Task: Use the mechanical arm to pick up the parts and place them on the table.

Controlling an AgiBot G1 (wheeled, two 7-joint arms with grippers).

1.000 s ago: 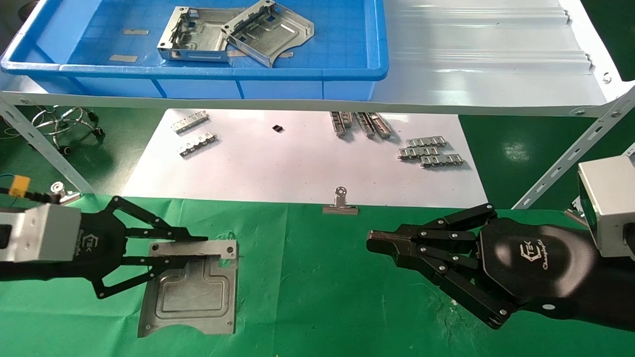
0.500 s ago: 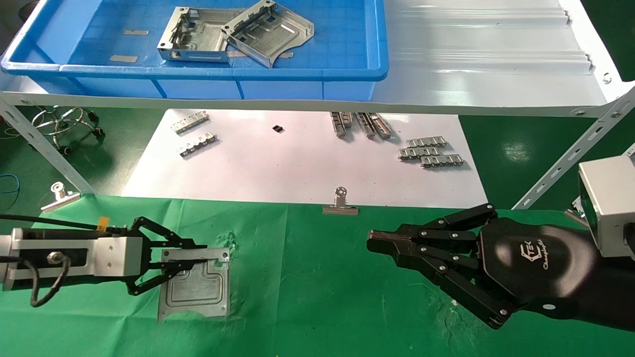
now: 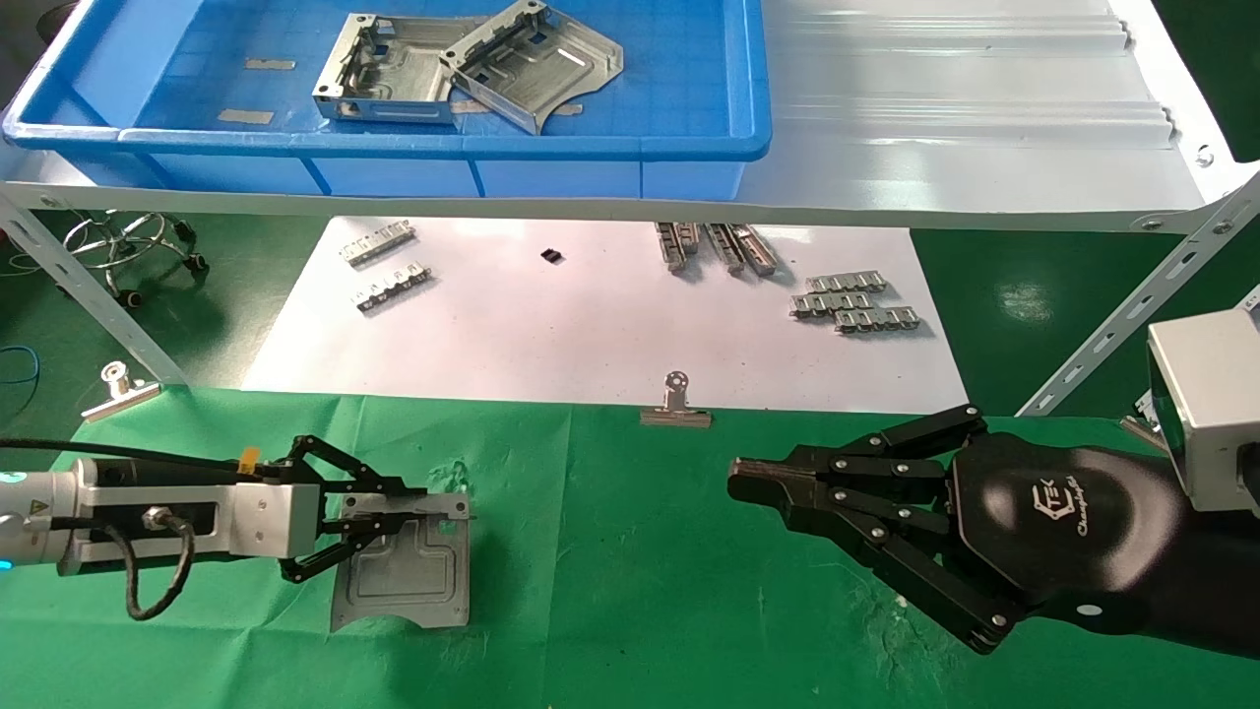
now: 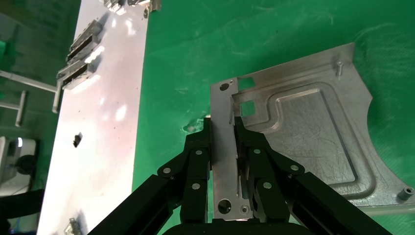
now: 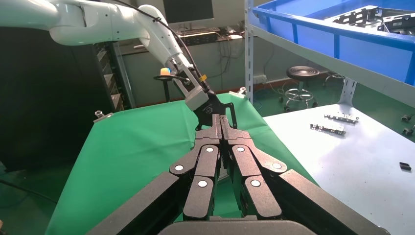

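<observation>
Silvery stamped part lies lower left on the green table, its rim clamped by the left gripper. Right gripper, logo apparently "CTEK", hovers clenched, empty.

A blue bin sits on a pale ribbed shelf, well beyond both pincers. Below it lies a white sheet carrying toothed silvery strips: two ahead of the left pincer, a clustered group ahead of the right pincer, and four more between. A small black piece lies mid-sheet. One binder clip sits at the sheet's near edge; another lies beyond the left pincer.
</observation>
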